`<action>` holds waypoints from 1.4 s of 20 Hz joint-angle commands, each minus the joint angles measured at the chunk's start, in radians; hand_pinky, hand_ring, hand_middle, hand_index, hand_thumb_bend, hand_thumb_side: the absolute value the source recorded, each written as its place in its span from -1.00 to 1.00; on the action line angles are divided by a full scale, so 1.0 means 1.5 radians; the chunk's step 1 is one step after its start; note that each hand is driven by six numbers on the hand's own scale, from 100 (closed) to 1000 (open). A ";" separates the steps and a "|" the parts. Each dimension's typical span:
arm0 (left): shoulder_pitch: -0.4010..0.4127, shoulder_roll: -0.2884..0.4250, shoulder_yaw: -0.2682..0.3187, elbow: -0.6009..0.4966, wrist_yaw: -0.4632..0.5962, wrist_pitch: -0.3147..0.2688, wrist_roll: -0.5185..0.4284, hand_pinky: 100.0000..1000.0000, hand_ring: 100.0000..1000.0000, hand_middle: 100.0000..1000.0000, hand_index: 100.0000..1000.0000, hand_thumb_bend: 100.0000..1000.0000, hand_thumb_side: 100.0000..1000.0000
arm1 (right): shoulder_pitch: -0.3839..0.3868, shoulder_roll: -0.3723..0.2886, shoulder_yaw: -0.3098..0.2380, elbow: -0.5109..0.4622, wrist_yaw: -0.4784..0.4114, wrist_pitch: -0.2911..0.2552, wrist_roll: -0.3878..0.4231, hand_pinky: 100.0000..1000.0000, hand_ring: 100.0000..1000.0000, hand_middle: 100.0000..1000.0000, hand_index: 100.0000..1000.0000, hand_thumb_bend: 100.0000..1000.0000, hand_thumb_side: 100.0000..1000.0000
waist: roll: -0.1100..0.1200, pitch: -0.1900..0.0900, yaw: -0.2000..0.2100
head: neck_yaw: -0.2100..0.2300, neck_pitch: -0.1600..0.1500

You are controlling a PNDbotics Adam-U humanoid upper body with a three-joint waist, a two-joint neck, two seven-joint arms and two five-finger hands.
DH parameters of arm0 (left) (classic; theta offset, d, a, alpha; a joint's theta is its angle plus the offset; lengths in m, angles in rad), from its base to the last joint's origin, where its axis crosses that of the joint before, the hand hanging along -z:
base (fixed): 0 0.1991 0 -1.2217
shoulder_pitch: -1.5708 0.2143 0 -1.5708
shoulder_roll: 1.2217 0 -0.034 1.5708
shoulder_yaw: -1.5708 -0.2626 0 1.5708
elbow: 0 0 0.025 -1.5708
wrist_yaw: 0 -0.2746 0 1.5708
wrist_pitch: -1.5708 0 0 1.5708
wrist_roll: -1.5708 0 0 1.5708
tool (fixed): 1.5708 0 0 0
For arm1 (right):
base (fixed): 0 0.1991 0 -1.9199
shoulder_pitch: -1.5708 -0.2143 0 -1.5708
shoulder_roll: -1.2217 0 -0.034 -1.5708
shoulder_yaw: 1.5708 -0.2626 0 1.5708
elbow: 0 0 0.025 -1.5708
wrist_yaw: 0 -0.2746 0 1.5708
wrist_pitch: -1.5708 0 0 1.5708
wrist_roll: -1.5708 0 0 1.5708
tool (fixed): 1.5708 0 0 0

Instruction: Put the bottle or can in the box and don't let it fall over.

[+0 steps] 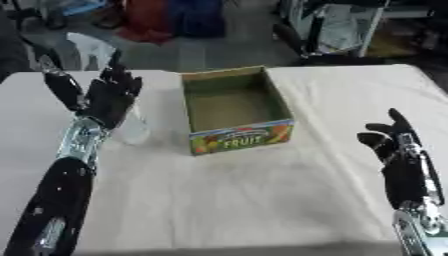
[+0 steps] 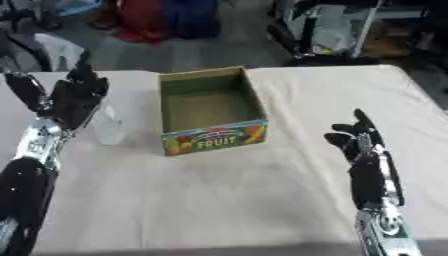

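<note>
Clear bottle (image 1: 133,127) seen upright left of fruit box (image 1: 234,111), empty. Left hand (image 1: 109,95) held partly closed beside bottle, nothing gripped. Right hand (image 1: 395,150) idle, fingers relaxed. Bottle judged light, slippery, tippy; mid-body grasp advised.

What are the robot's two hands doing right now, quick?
Left hand: partly closed, fingers curled, right beside the clear bottle, not gripping it.
Right hand: open, holding nothing, idle at the table's right side.
</note>
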 commanded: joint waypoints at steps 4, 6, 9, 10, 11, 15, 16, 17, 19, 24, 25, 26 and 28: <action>0.015 0.010 -0.031 -0.077 0.014 0.025 -0.005 -0.76 -0.98 -0.68 1.00 0.57 1.00 | -0.009 -0.006 0.000 -0.008 -0.004 -0.002 0.002 0.51 0.22 0.21 0.91 -1.00 0.45 | -0.001 -0.006 0.002 | 0.000 -0.001; 0.027 0.010 -0.035 -0.097 0.018 0.029 -0.005 -0.75 -0.97 -0.68 1.00 0.57 1.00 | -0.008 -0.006 0.000 -0.009 -0.004 -0.002 0.001 0.51 0.22 0.21 0.91 -1.00 0.45 | -0.001 -0.006 0.004 | -0.001 -0.001; 0.042 0.011 -0.026 -0.107 0.022 0.023 0.004 -0.76 -0.98 -0.68 1.00 0.57 1.00 | -0.008 -0.006 -0.001 -0.008 -0.003 -0.002 0.001 0.51 0.22 0.21 0.91 -1.00 0.45 | 0.000 -0.006 0.007 | -0.004 -0.001; 0.047 0.011 -0.022 -0.107 0.022 0.019 0.008 -0.77 -0.98 -0.68 1.00 0.57 1.00 | -0.008 -0.006 -0.001 -0.009 -0.003 -0.002 0.001 0.51 0.22 0.21 0.91 -1.00 0.44 | 0.000 -0.006 0.007 | -0.005 -0.001; 0.053 0.010 -0.017 -0.107 0.022 0.014 0.012 -0.77 -0.99 -0.68 1.00 0.56 1.00 | -0.009 -0.006 -0.001 -0.009 -0.002 -0.002 0.001 0.51 0.22 0.21 0.91 -1.00 0.44 | -0.001 -0.006 0.008 | -0.007 -0.001; 0.082 0.011 0.008 -0.123 0.016 -0.018 0.021 -0.76 -0.99 -0.68 1.00 0.57 1.00 | -0.009 -0.005 -0.004 -0.009 -0.002 -0.002 -0.001 0.51 0.22 0.21 0.91 -1.00 0.44 | -0.001 -0.005 0.008 | -0.010 -0.001; 0.089 0.012 0.015 -0.127 0.014 -0.028 0.023 -0.76 -0.99 -0.68 1.00 0.57 1.00 | -0.009 -0.006 -0.004 -0.009 -0.002 -0.002 -0.001 0.51 0.22 0.21 0.91 -1.00 0.44 | -0.001 -0.004 0.008 | -0.011 -0.001; 0.096 0.012 0.022 -0.130 0.012 -0.038 0.026 -0.76 -0.99 -0.69 1.00 0.57 1.00 | -0.009 -0.006 -0.004 -0.009 -0.002 -0.002 -0.001 0.51 0.22 0.21 0.91 -1.00 0.44 | 0.000 -0.004 0.009 | -0.013 -0.001; 0.104 0.013 0.031 -0.130 0.010 -0.051 0.033 -0.76 -0.99 -0.69 1.00 0.57 1.00 | -0.009 -0.006 -0.004 -0.009 -0.001 -0.002 -0.001 0.51 0.22 0.21 0.91 -1.00 0.44 | 0.000 -0.003 0.010 | -0.015 -0.001; 0.096 0.021 0.039 -0.084 -0.004 -0.045 0.041 -0.77 -0.99 -0.69 1.00 0.52 1.00 | -0.009 -0.006 -0.004 -0.008 -0.001 -0.002 -0.001 0.51 0.22 0.21 0.91 -1.00 0.44 | -0.001 -0.004 0.011 | -0.015 -0.001; 0.090 0.023 0.041 -0.068 -0.008 -0.039 0.039 -0.76 -0.98 -0.68 1.00 0.50 1.00 | -0.009 -0.005 -0.004 -0.008 -0.001 -0.002 -0.001 0.51 0.22 0.21 0.91 -1.00 0.44 | -0.001 -0.005 0.011 | -0.015 -0.001; 0.083 0.024 0.044 -0.052 -0.012 -0.036 0.037 -0.76 -0.98 -0.68 1.00 0.50 1.00 | -0.009 -0.005 -0.004 -0.008 -0.001 -0.002 -0.001 0.51 0.22 0.21 0.91 -1.00 0.44 | -0.001 -0.005 0.011 | -0.015 -0.001; 0.068 0.027 0.048 -0.023 -0.016 -0.028 0.034 -0.75 -0.98 -0.68 1.00 0.45 1.00 | -0.009 -0.005 -0.004 -0.008 -0.001 -0.002 -0.001 0.51 0.22 0.21 0.91 -1.00 0.44 | -0.001 -0.005 0.010 | -0.015 -0.001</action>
